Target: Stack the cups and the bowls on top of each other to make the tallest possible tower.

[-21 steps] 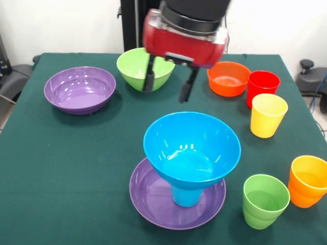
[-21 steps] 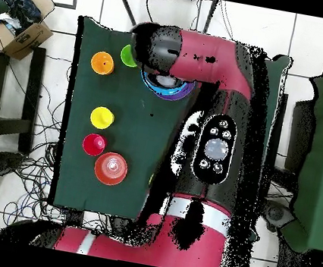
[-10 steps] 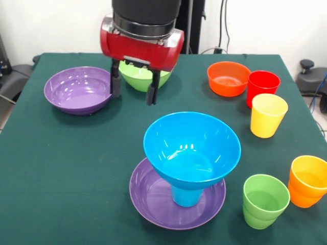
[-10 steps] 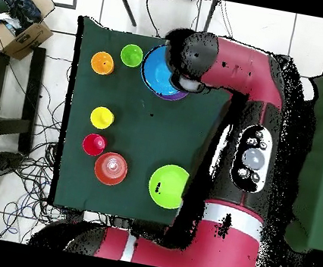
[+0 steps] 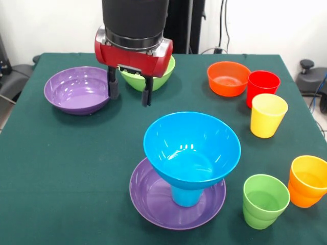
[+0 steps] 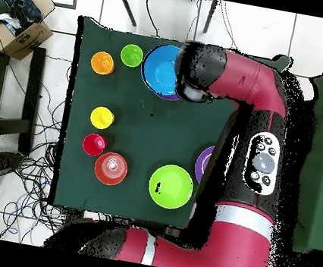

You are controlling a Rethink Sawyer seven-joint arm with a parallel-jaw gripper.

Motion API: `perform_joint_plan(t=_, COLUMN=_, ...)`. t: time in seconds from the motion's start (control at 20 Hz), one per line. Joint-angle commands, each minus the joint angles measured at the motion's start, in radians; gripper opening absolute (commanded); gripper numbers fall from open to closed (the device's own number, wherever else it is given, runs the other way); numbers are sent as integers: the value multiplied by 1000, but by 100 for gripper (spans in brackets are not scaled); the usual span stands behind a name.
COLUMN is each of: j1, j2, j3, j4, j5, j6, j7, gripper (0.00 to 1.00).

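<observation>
The gripper (image 5: 129, 90) hangs in the upper left of the front view, its two dark fingers (image 5: 146, 92) spread apart with nothing between them, tips above the green table (image 5: 61, 153). Just behind it sits the light green bowl (image 5: 162, 75), partly hidden by the red wrist. To its left, near the frame's left edge, lies a wide purple bowl (image 5: 77, 90), upright and empty.

Below the gripper, in the lower middle, stands the tower (image 5: 186, 168): a second purple bowl (image 5: 153, 199) on the table, a blue cup (image 5: 185, 196) inside it, and the deep blue bowl (image 5: 191, 145) resting on that cup, mouth up.

At the upper right sit the orange bowl (image 5: 228, 78), the red cup (image 5: 262, 84) just beside it, and the yellow cup (image 5: 268, 115) in front of the red one. At the lower right, the green cup (image 5: 264, 200) and the orange cup (image 5: 308, 180) stand close together.

In the overhead view the arm (image 6: 250, 86) curves over the table's right side, its end beside the blue bowl (image 6: 159, 68) at the top.
</observation>
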Motion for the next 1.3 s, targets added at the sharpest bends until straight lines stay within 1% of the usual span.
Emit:
perform_joint_plan(t=0.05, j1=-18, j2=41, j3=93, j4=167, j5=-34, j6=-49, j7=-86, gripper=100)
perform_joint_plan(t=0.25, j1=-14, j2=57, j3=73, j4=168, j5=-49, j6=-58, j7=-49, gripper=100)
perform_joint_plan(t=0.4, j1=-36, j2=78, j3=68, j4=171, j5=-57, j6=-93, j7=-43, gripper=100)
perform_joint_plan(t=0.65, j1=-77, j2=102, j3=54, j4=190, j5=-66, j6=-109, j7=-52, gripper=100)
perform_joint_plan(t=0.85, j1=-100, j2=121, j3=43, j4=211, j5=-71, j6=-153, j7=-34, gripper=100)
perform_joint_plan(t=0.95, j1=-106, j2=126, j3=41, j4=221, j5=-73, j6=-171, j7=-29, gripper=100)
perform_joint_plan(t=1.1, j1=-105, j2=130, j3=33, j4=228, j5=-80, j6=-170, j7=-22, gripper=100)
perform_joint_plan(t=1.3, j1=-105, j2=118, j3=21, j4=258, j5=-82, j6=-177, j7=-14, gripper=100)
